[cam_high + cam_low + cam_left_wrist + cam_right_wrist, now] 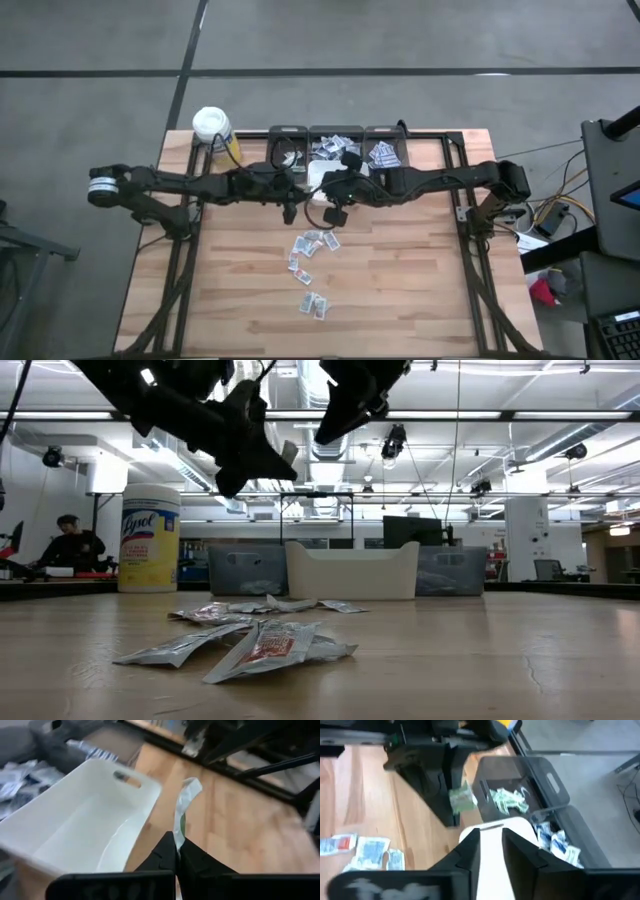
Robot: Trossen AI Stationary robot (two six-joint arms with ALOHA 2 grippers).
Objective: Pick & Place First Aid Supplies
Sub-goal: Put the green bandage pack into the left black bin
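Note:
My left gripper [177,851] [300,192] is shut on one first aid packet [184,802], white with green print, above the table just in front of the white bin [90,815]. My right gripper [491,845] [338,200] hovers close beside it over the white bin [520,832], fingers a little apart with nothing between them. From the right wrist view the held packet [461,800] shows at the left gripper's tip. Several more packets [310,255] [260,645] lie flat on the wood nearer the front. My left gripper pinches the packet's lower end [178,836] between its two fingertips. The fingers come from the table's left, slanting a little downward. The rest of the packet sticks out past the tips, bent slightly at its free end [192,785], lifted clear of the table and the bins.
Three dark bins stand in a row at the far edge: one with green-print packets [510,800] on the left, and two with blue-print packets [555,842]; the white one stands in front of the middle one. A yellow wipes bottle with a white lid [213,128] [150,538] stands at the far left corner.

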